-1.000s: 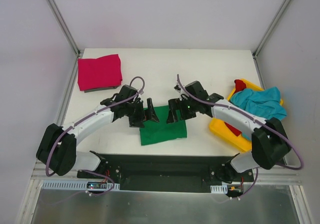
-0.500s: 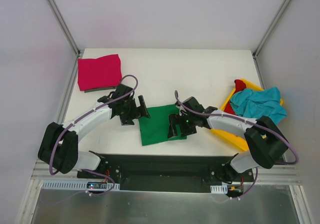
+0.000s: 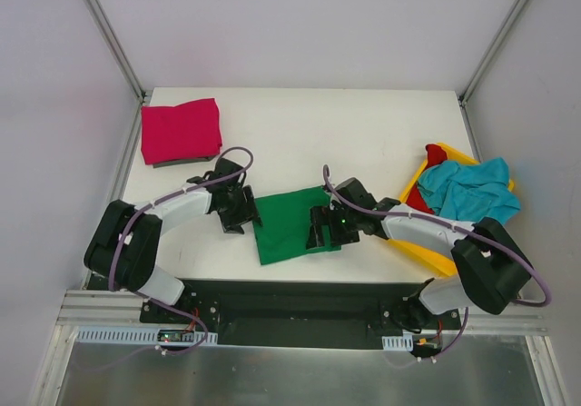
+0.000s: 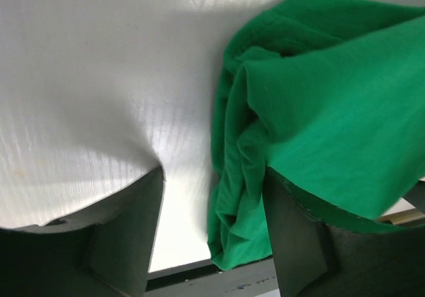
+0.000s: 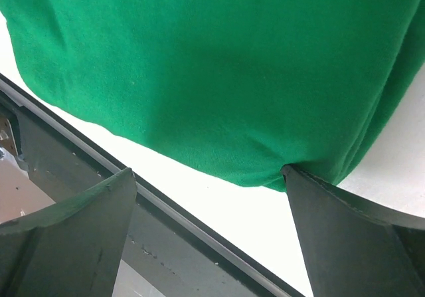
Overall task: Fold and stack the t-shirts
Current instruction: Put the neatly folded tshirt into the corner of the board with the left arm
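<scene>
A bright green t-shirt (image 3: 286, 224) lies folded on the white table near the front edge. My left gripper (image 3: 247, 213) is open at its left edge; in the left wrist view (image 4: 212, 244) the bunched cloth edge (image 4: 246, 197) lies between the fingers, against the right one. My right gripper (image 3: 316, 232) is open at the shirt's right front corner; in the right wrist view (image 5: 209, 237) its right finger (image 5: 345, 237) touches the green hem (image 5: 212, 64). A folded magenta-pink t-shirt (image 3: 182, 131) lies at the far left. A teal-blue t-shirt (image 3: 467, 188) and a red one (image 3: 436, 154) sit in the bin.
A yellow plastic bin (image 3: 434, 257) stands at the right edge of the table. The black front rail (image 3: 290, 288) runs just below the green shirt. Frame posts rise at the back corners.
Both grippers have moved down toward the green t-shirt. The shirt still lies in about the same place on the table.
</scene>
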Robot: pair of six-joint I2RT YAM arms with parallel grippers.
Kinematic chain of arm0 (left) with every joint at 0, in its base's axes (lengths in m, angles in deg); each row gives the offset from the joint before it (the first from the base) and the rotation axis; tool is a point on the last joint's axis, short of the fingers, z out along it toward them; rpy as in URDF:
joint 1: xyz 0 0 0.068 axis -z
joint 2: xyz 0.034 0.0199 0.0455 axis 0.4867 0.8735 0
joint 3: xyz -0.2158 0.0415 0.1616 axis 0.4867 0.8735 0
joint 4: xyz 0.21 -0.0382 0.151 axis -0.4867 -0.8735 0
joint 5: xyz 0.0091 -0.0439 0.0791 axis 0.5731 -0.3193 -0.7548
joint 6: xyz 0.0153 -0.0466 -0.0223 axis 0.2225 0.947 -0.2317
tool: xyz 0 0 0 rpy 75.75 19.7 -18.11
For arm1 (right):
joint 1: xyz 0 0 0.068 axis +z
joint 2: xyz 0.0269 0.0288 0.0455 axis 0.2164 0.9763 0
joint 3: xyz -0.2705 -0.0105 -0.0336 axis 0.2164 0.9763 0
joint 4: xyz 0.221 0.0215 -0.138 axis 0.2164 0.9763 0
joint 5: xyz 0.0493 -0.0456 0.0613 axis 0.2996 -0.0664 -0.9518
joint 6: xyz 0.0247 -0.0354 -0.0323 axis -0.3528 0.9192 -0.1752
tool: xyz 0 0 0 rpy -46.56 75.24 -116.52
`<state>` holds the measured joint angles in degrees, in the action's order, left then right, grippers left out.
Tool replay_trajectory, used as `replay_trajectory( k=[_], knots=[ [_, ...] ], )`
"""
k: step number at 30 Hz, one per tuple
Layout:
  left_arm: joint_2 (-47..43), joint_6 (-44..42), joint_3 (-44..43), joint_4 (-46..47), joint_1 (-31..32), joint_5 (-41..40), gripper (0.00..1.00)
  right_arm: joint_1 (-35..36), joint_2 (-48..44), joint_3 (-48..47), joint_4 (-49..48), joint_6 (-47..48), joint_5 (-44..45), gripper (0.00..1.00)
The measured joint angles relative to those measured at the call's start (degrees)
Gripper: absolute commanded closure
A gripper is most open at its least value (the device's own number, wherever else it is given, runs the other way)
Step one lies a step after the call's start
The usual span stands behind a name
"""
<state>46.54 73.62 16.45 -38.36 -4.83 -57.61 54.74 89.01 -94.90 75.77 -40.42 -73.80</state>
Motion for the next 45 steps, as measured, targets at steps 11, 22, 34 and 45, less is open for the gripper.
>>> replay_trajectory(
  k=[11, 22, 34, 45],
  knots=[
    [7.4, 4.1, -3.3, 2.3, 2.8, 0.8, 0.74, 0.0, -0.3, 0.2, 0.2, -0.3, 2.3, 0.04],
    [14.7, 5.4, -12.2, -0.2, 6.5, -3.6, 1.0, 0.0, -8.0, 1.6, 4.3, 1.9, 9.1, 0.04],
    [17.1, -9.7, -26.4, -7.5, 6.8, -30.8, 1.0, -0.4, -38.2, 6.6, 6.9, 10.8, 35.7, 0.04],
    [27.0, -27.4, -46.5, -8.9, -0.6, -42.2, 1.0, -2.3, -40.8, 9.2, 7.8, 18.2, 51.5, 0.04]
  ],
)
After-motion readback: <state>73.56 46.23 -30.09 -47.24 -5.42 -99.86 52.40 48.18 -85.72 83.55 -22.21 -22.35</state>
